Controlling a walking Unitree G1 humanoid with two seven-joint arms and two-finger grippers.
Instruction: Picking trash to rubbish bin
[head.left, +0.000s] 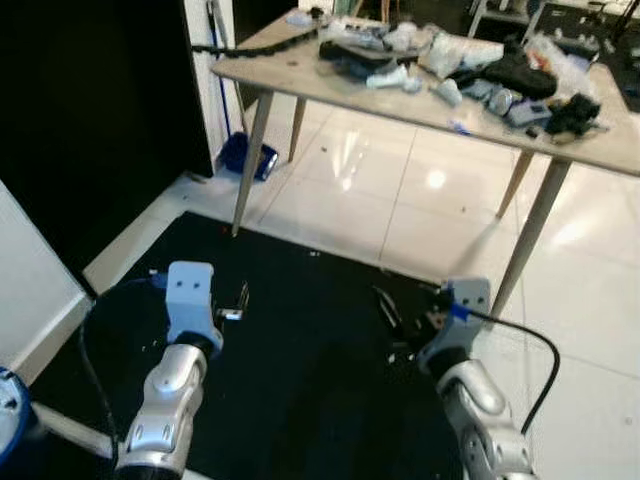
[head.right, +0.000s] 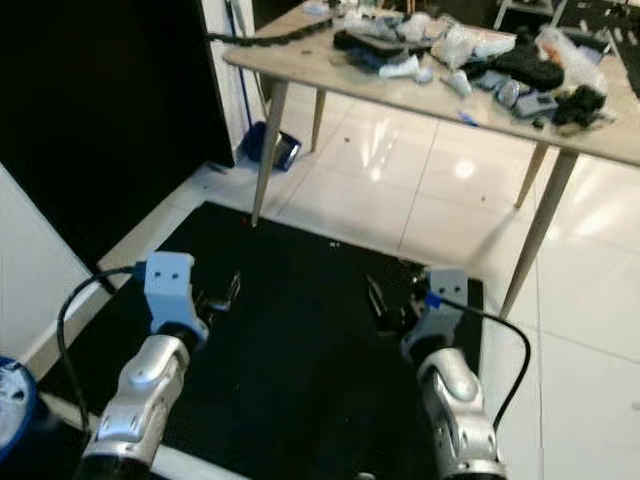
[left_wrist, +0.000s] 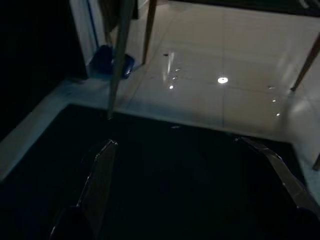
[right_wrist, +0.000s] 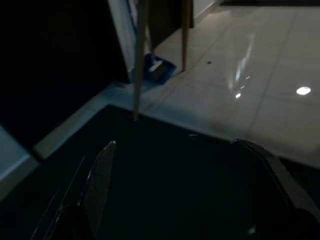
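Both the left pincer (head.left: 236, 303) and right pincer (head.left: 392, 312) are held spread and empty above a black floor mat (head.left: 300, 370). Scattered trash (head.left: 440, 60) is seen on the pale wooden desk (head.left: 300, 75) ahead.

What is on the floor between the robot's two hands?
Just bare black mat. In the left eye view, nothing lies between the left end effector and the right end effector, both open above it.

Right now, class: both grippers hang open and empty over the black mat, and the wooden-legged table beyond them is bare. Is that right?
One detail is wrong. The left gripper and right gripper do hang open and empty over the black mat, but the table is not bare: the left eye view shows it cluttered with items.
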